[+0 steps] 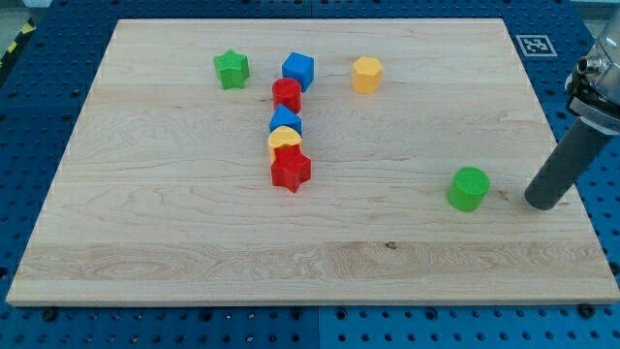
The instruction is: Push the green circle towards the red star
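The green circle (pixel 469 188) stands on the wooden board at the view's right. My tip (pixel 543 203) rests on the board just to the right of it, a short gap apart. The red star (pixel 291 170) lies left of the board's middle, at the bottom of a column of blocks. The star is far to the left of the green circle.
Above the red star, touching in a column: a yellow block (pixel 283 142), a blue block (pixel 286 121), a red circle (pixel 287 94) and a blue cube (pixel 299 70). A green star (pixel 232 70) lies at the top left. A yellow hexagon (pixel 367 74) lies at the top middle.
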Controlling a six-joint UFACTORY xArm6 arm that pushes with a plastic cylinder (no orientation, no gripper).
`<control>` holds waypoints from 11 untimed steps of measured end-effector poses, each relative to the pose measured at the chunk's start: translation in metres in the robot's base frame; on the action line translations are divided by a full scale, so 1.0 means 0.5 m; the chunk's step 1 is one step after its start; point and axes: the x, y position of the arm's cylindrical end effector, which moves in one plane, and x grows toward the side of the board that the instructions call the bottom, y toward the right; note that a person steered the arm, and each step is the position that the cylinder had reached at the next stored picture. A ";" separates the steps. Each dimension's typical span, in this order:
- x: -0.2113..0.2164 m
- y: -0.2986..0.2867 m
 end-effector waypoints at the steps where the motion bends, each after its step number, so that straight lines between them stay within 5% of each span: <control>1: -0.011 -0.017; 11: -0.010 -0.181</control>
